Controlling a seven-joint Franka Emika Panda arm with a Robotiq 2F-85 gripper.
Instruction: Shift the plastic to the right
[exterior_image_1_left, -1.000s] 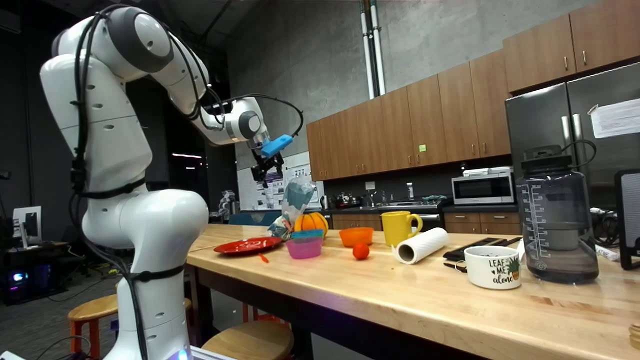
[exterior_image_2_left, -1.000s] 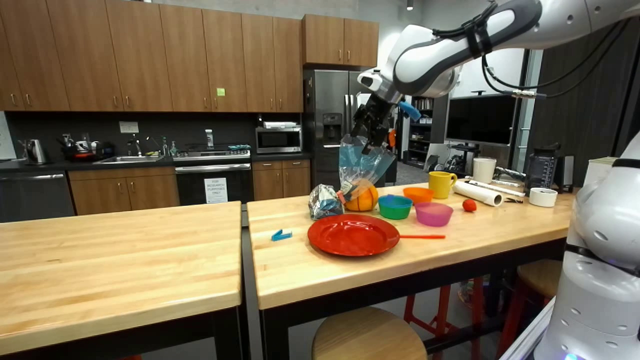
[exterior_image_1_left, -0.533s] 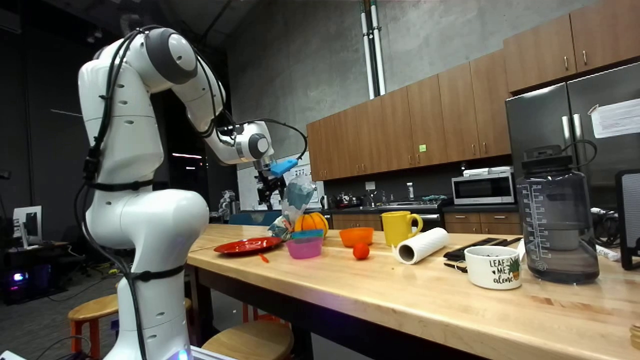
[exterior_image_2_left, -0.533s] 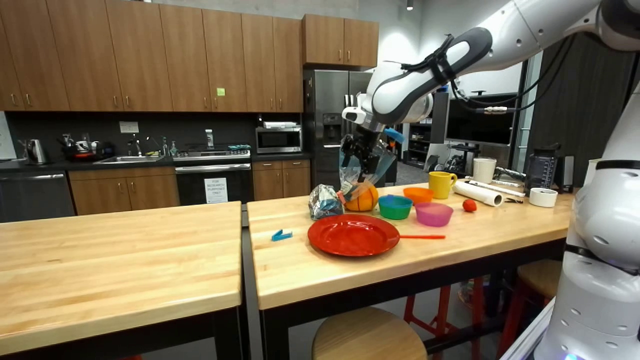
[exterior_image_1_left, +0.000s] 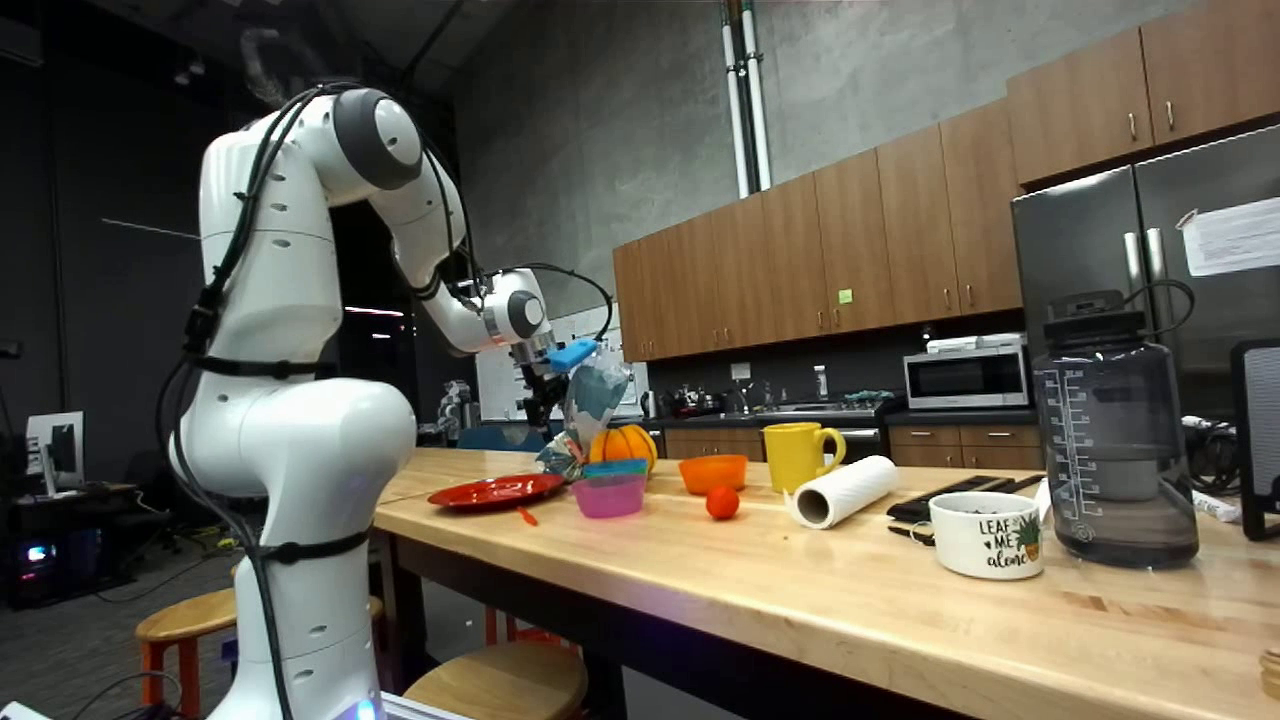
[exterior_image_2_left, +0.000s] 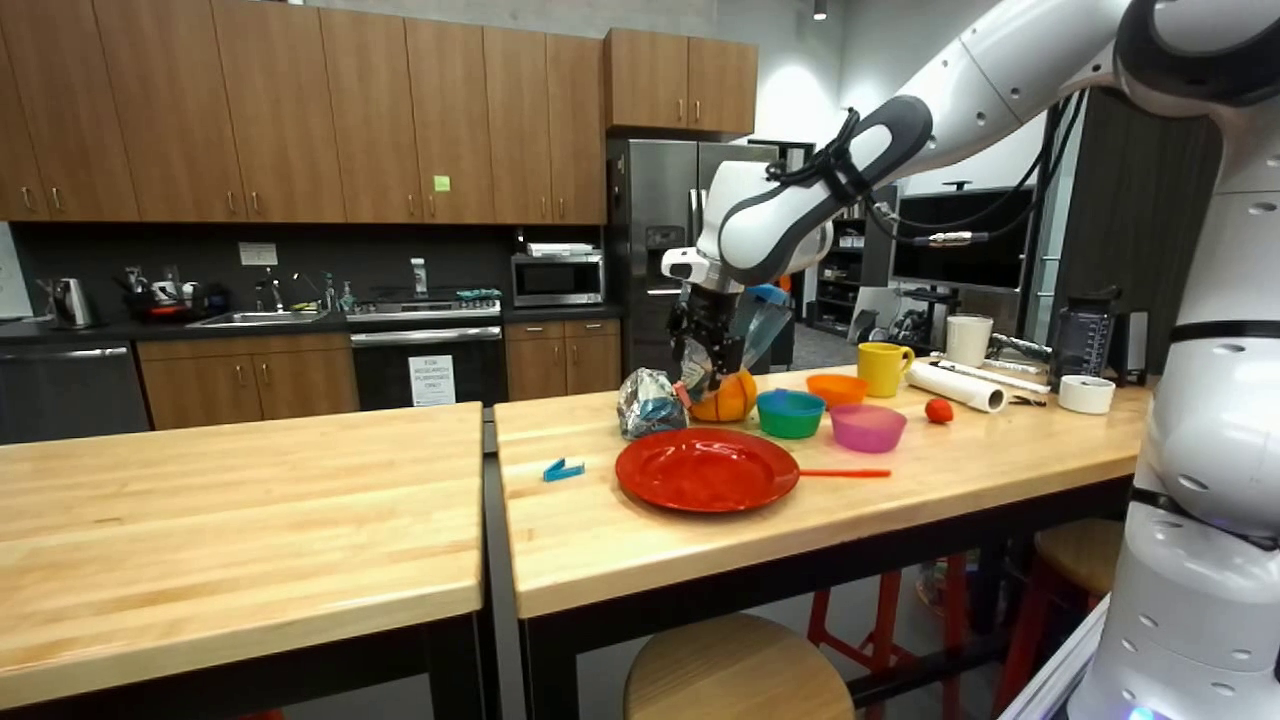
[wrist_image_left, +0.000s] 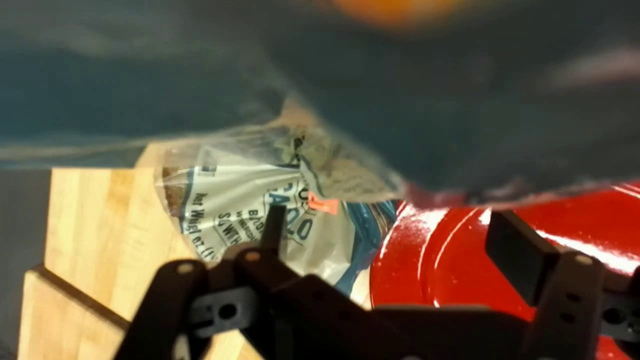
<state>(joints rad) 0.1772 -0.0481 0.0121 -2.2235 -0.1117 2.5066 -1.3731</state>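
Observation:
The plastic is a bag with a crumpled silver and blue lower body (exterior_image_2_left: 650, 402) on the table and a clear, blue-tinted upper part (exterior_image_1_left: 598, 385) standing up. A small orange-red clip (wrist_image_left: 322, 203) sits at its neck. In the wrist view the printed bag body (wrist_image_left: 320, 245) lies below the fingers, and the blurred upper plastic (wrist_image_left: 400, 115) fills the top. My gripper (wrist_image_left: 387, 212) is open, with nothing visible between its fingers. It also shows in both exterior views (exterior_image_1_left: 545, 425) (exterior_image_2_left: 705, 365), right beside the upper plastic. I cannot tell whether it touches it.
A red plate (exterior_image_2_left: 708, 470) lies in front of the bag, a pumpkin (exterior_image_2_left: 735, 398) beside it. Green (exterior_image_2_left: 790, 415), pink (exterior_image_2_left: 867, 430) and orange (exterior_image_2_left: 838, 389) bowls stand close by. A blue clip (exterior_image_2_left: 563, 470) lies near the gap between tables. A yellow mug (exterior_image_2_left: 880, 370) stands farther along.
The arm has come down, bringing the gripper from above the bag to beside its upper plastic. The gripper also shifted left in an exterior view. The bag and other objects have not visibly moved.

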